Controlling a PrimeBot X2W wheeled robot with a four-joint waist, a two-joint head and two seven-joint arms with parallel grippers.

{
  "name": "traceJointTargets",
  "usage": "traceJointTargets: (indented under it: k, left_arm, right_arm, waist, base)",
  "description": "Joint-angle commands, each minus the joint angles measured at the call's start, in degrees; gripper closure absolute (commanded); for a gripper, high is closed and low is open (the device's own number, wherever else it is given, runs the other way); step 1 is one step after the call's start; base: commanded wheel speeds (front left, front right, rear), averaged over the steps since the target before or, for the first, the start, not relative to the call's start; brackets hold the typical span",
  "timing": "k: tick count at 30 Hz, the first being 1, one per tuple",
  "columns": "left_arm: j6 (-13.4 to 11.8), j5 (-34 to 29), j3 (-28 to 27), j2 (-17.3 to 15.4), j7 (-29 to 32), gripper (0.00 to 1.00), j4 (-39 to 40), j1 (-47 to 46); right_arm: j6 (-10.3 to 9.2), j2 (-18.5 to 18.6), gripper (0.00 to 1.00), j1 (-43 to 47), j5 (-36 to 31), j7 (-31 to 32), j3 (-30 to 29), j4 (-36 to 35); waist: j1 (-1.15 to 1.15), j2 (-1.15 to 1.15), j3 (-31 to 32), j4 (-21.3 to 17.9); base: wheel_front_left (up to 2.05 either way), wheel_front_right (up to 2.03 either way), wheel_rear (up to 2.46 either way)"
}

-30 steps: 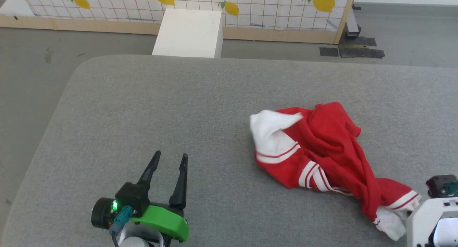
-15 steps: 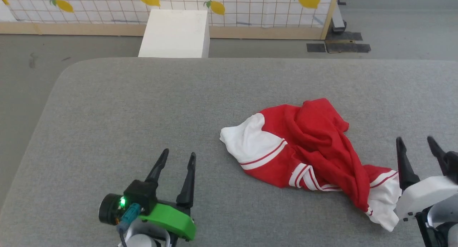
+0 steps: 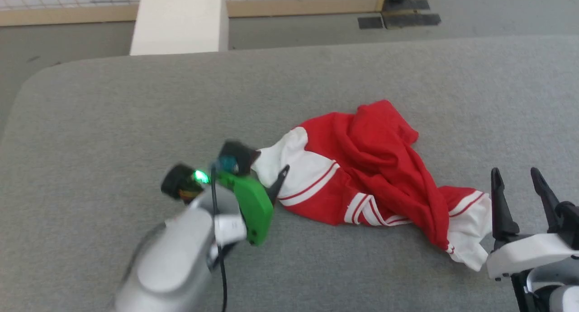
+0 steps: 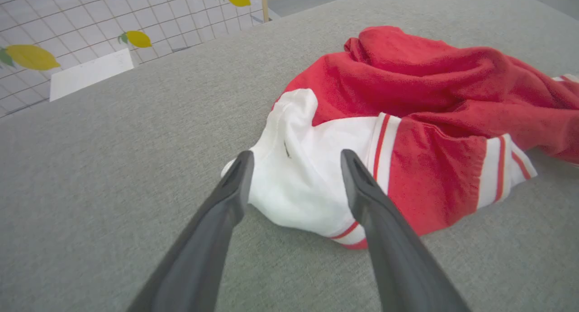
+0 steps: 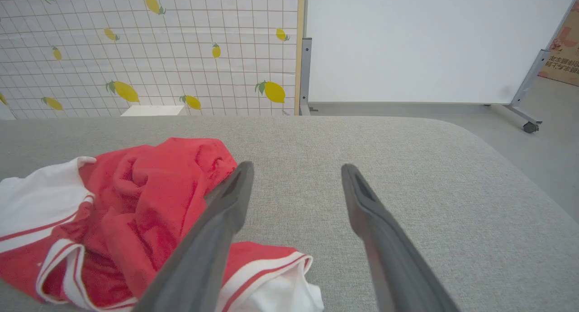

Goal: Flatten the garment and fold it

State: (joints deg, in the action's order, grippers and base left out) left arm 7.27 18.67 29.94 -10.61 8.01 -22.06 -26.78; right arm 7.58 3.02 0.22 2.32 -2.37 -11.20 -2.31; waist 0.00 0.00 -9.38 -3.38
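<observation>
The garment [image 3: 375, 167], red with white striped-trim sleeves, lies crumpled on the grey table [image 3: 135, 113]. My left gripper [image 3: 273, 167] is open at its left end. In the left wrist view the two fingers [image 4: 235, 185] stand on either side of the white sleeve [image 4: 307, 176], low over the cloth, holding nothing. My right gripper [image 3: 514, 171] is open just right of the garment's other white sleeve [image 3: 468, 239], fingers pointing away from me. In the right wrist view the right gripper [image 5: 297, 166] has bare table and the end of the white sleeve between its fingers, with the rest of the garment [image 5: 149, 199] to its left.
A white box [image 3: 181, 20] stands on the floor beyond the table's far edge. Behind it are a lemon-patterned partition [image 5: 135, 45] and a whiteboard on wheels [image 5: 429, 40]. The table's rounded far-left corner [image 3: 31, 77] is well beyond the left arm.
The head camera has tilted down. My left arm swung right and forward from bare table to the white sleeve. My right gripper rose and opened beside the garment's right end.
</observation>
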Motion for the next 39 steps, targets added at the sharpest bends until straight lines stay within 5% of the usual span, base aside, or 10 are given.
traceJointTargets:
  k: [1,12,20,21,22,30,39]
  left_arm:
    - [0.20,2.69,1.89,-2.02,3.12,0.00,-0.67,-3.64]
    - [0.21,20.44,16.72,-14.17,25.95,0.00,-5.22,-18.70]
    - [0.21,27.96,21.78,-16.74,27.19,0.00,-7.35,-20.57]
    - [0.21,28.73,22.21,-16.82,27.52,0.57,-7.75,-20.51]
    - [0.21,29.70,22.79,-16.99,27.82,1.00,-8.05,-20.42]
    - [0.11,31.94,20.44,-17.28,16.96,1.00,-10.40,-20.13]
    - [-4.17,30.29,14.76,-19.34,-3.58,1.00,-5.38,-13.61]
  right_arm:
    - [-0.09,-0.12,0.00,-1.43,0.59,-0.61,0.14,0.34]
    - [-0.09,-0.13,0.00,-4.06,2.39,-3.21,1.45,5.07]
    - [-0.09,-0.13,0.00,-5.43,2.92,-4.63,1.66,7.92]
    - [-0.09,-0.13,0.00,-5.51,2.91,-4.73,1.67,8.12]
    - [-0.09,-0.13,0.00,-5.58,2.86,-4.82,1.66,8.36]
    - [-0.09,-0.13,0.00,-4.92,1.61,-4.57,0.59,9.44]
    - [-0.09,-0.14,0.00,-1.77,0.41,-2.28,0.32,7.96]
  waist:
    - [0.00,0.00,-2.93,-2.88]
    - [0.00,0.00,-6.58,-7.28]
    - [0.00,0.00,-7.99,-8.32]
    - [0.00,0.00,-8.01,-8.32]
    - [0.00,0.00,-7.96,-8.27]
    - [0.00,0.00,-4.57,-5.65]
    - [0.00,0.00,1.48,0.14]
  base:
    - [0.00,0.00,0.00]
    - [0.00,0.00,0.00]
    - [0.00,0.00,0.00]
    - [0.00,0.00,0.00]
    - [0.00,0.00,0.00]
    - [0.00,0.00,0.00]
    - [0.00,0.00,0.00]
